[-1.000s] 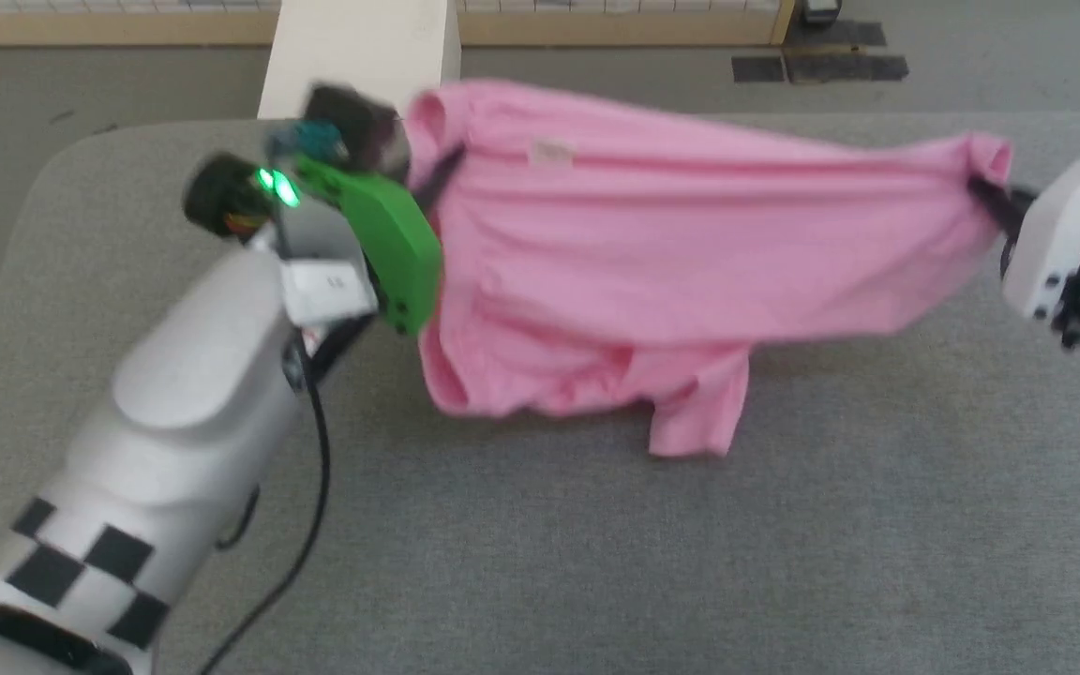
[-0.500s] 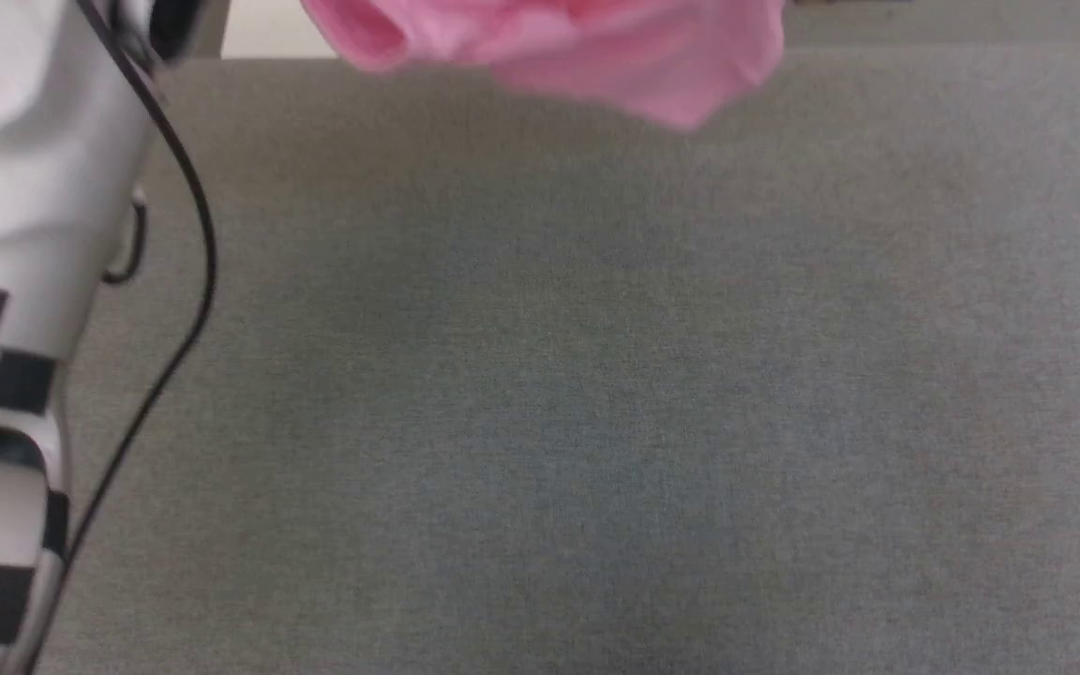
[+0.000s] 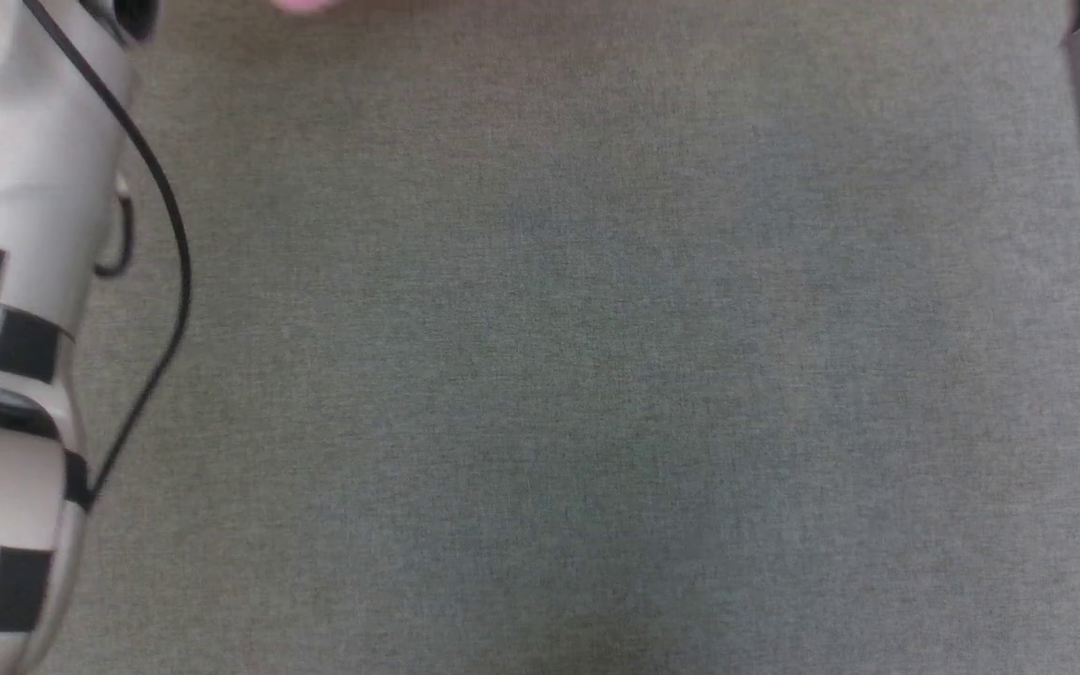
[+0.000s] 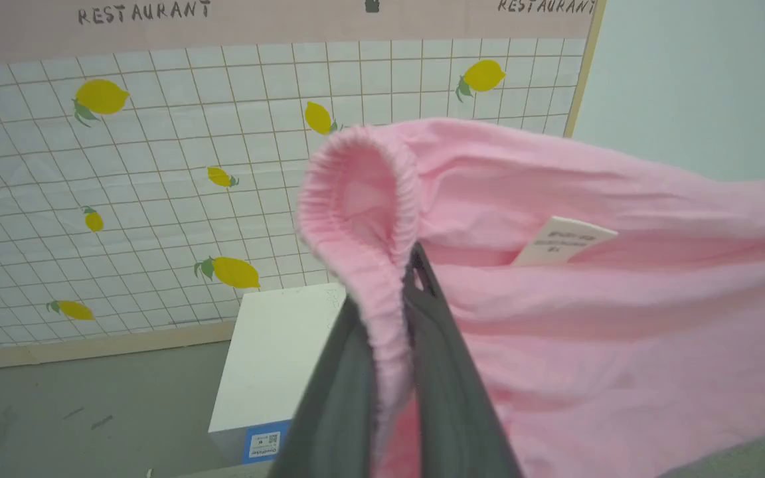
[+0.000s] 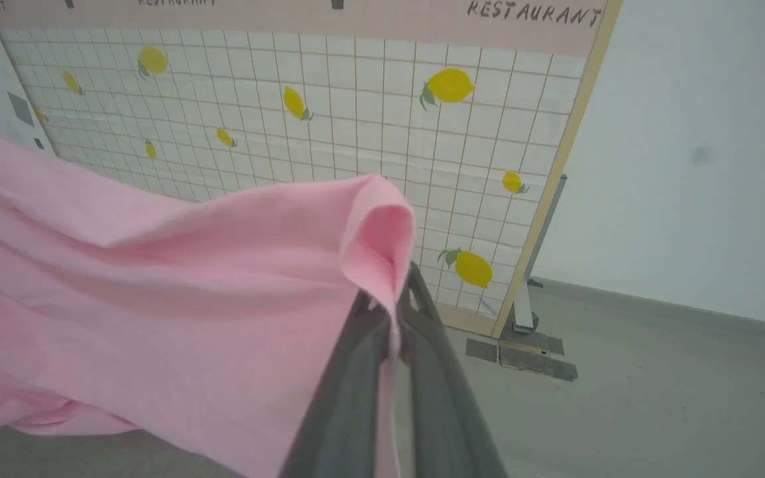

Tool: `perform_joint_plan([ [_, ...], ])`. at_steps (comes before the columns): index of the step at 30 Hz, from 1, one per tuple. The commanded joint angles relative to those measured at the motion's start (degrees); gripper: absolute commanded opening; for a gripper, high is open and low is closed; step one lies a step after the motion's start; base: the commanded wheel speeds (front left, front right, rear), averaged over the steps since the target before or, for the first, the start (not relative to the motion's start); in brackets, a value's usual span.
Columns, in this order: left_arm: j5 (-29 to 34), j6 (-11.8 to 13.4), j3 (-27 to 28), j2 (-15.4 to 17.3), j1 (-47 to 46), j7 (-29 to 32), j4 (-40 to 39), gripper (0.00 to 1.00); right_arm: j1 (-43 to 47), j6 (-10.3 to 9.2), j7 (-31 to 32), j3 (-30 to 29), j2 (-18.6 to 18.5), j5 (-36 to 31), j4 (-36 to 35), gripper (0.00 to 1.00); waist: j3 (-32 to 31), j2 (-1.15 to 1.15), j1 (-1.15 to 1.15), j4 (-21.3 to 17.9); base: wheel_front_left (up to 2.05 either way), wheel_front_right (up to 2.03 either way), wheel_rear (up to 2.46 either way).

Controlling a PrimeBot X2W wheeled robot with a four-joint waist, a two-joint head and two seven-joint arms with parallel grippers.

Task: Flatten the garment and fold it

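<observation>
Left gripper (image 4: 416, 269): clamped on the gathered waistband (image 4: 356, 192), cloth pinched between both fingers.
Right gripper (image 5: 401, 282): clenched on the opposite end of the top edge.
Garment (image 4: 621, 345): pink, held up in the air, stretched between the two grippers. White label (image 4: 565, 240) showing, lower part sagging in folds.
Table (image 3: 540, 375): grey felt, bare in front of the robot.
Done: garment gripped at both ends and spread.
Left: lay it flat, smooth it, make every fold. Judged early stage.

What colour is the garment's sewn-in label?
The label is white, faintly printed; left wrist view shows it best.
</observation>
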Motion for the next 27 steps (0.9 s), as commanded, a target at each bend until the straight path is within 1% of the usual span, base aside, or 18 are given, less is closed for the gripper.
perform_joint_plan([
  [1, -0.3, -0.4, 0.1, -0.4, 1.9, -0.7, 1.0, 0.0, 1.4, -0.12, -0.7, 0.8, 0.3, 1.3, 0.9, 0.0, 0.5, 0.43, -0.01, -0.2, 0.0, 0.0, 0.0],
  [5, -1.8, -1.3, 0.8, -2.2, 6.4, -2.3, 2.8, 0.0, 5.7, -0.12, -2.5, 5.3, -0.1, 4.8, 2.5, 0.0, -1.1, 0.43, -0.01, 0.6, 0.0, 0.0, 0.0],
  [8, -2.1, -1.9, 0.8, -3.6, 11.9, -2.8, 2.0, 0.0, 11.4, -0.12, -4.1, 9.2, -1.7, 8.0, 1.5, 0.0, -3.8, 0.43, -0.01, 1.7, 0.0, 0.0, 0.0],
  [10, -2.0, -2.1, 1.3, -4.1, 16.2, -2.9, -0.4, 0.0, 15.7, -0.12, -5.3, 11.6, -3.3, 10.4, -0.3, 0.0, -5.7, 0.43, -0.01, 2.4, 0.0, 0.0, 0.0],
  [13, -0.5, -2.2, 2.0, -4.4, 25.2, -2.9, -5.3, 0.0, 23.7, -0.12, -6.9, 14.8, -5.9, 13.5, -3.8, 0.0, -9.2, 0.43, -0.01, 3.0, 0.0, 0.0, 0.0],
  [16, 0.8, -2.0, 3.0, -4.5, 33.6, -2.9, -10.4, 0.0, 31.1, -0.12, -7.7, 16.5, -8.1, 16.0, -7.5, 0.0, -12.2, 0.43, -0.01, 3.3, 0.0, 0.0, 0.0],
  [19, 2.2, -1.3, 3.7, -4.4, 42.0, -2.9, -15.8, 0.0, 38.9, -0.12, -8.3, 16.7, -10.3, 17.6, -11.4, 0.0, -15.2, 0.43, -0.01, 3.5, 0.0, 0.0, 0.0],
  [22, 3.1, -0.3, 4.0, -4.0, 49.1, -2.9, -20.5, 0.0, 45.8, -0.12, -8.7, 15.4, -11.8, 18.2, -15.3, 0.0, -17.6, 0.43, -0.01, 3.7, 0.0, 0.0, 0.0],
  [27, 4.4, 2.2, 2.7, -2.3, 60.3, -2.9, -29.8, 0.0, 58.4, -0.12, -6.7, 10.2, -12.6, 17.1, -24.2, 0.0, -20.9, 0.43, -0.01, 3.5, 0.0, 0.0, 0.0],
])
